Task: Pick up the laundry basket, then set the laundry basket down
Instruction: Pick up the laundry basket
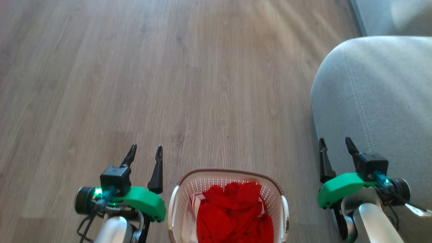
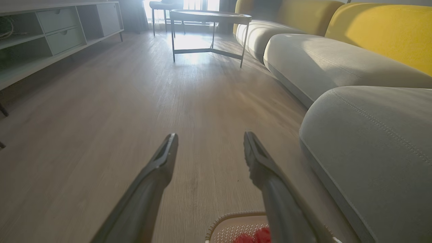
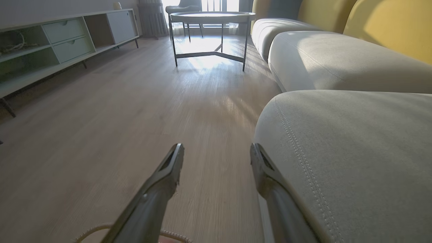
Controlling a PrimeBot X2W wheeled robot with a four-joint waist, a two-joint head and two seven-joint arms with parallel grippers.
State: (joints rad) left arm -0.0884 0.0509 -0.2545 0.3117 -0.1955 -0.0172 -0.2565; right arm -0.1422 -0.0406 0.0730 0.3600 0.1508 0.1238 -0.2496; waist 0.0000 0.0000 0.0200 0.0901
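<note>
The laundry basket (image 1: 273, 194), white and perforated with a brown woven rim, sits on the wooden floor at the bottom middle of the head view, red cloth (image 1: 233, 212) piled inside. My left gripper (image 1: 145, 151) hovers open to its left, apart from the white side handle (image 1: 172, 209). On the other side my right gripper (image 1: 335, 142) is open too, over the edge of a grey sofa seat. The left wrist view catches the basket's rim (image 2: 233, 216) low between my left gripper's (image 2: 209, 140) fingers. A sliver of that rim (image 3: 91, 232) shows beside my right gripper (image 3: 216, 150).
A grey sofa seat (image 1: 378, 98) crowds the right side, with yellow back cushions (image 2: 381, 30) behind it. A round metal-legged coffee table (image 2: 211, 17) stands far ahead. A low cabinet with drawers (image 2: 50, 30) runs along the left wall. Open wooden floor (image 1: 168, 84) lies ahead.
</note>
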